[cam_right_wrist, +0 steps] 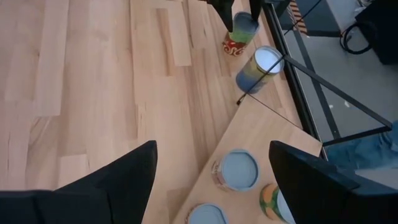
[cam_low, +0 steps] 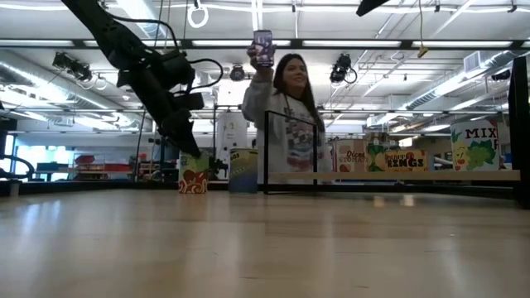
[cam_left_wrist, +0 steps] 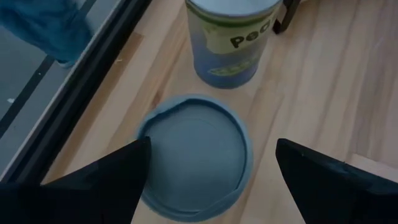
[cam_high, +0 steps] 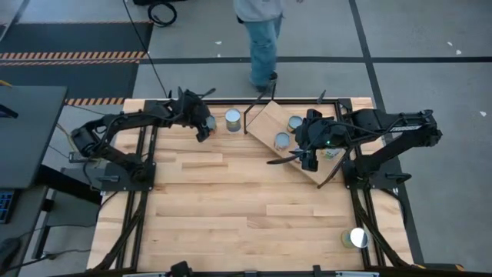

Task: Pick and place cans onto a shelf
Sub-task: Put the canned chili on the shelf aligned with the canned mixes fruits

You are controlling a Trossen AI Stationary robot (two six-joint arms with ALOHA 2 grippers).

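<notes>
My left gripper (cam_high: pixel 204 123) is open at the table's far edge. It points down over a can with a pale-blue top (cam_left_wrist: pixel 193 155) and reddish sides (cam_low: pixel 193 179), one finger on either side. That can stands upright on the table. A second can with a blue-green label (cam_left_wrist: pixel 230 37) stands next to it (cam_high: pixel 233 119). The shelf (cam_high: pixel 265 123) stands askew at the far right, with four cans on its board (cam_right_wrist: pixel 239 169). My right gripper (cam_high: pixel 308 158) is open and empty above the shelf's near edge (cam_right_wrist: pixel 249 127). Another can (cam_high: pixel 356 238) stands near the table's front right corner.
A person stands just beyond the table's far edge (cam_low: pixel 286 99), holding up a phone. The black table frame (cam_left_wrist: pixel 81 93) runs close beside the left gripper's can. Bare planked tabletop (cam_high: pixel 231 200) lies between the arms and the near edge.
</notes>
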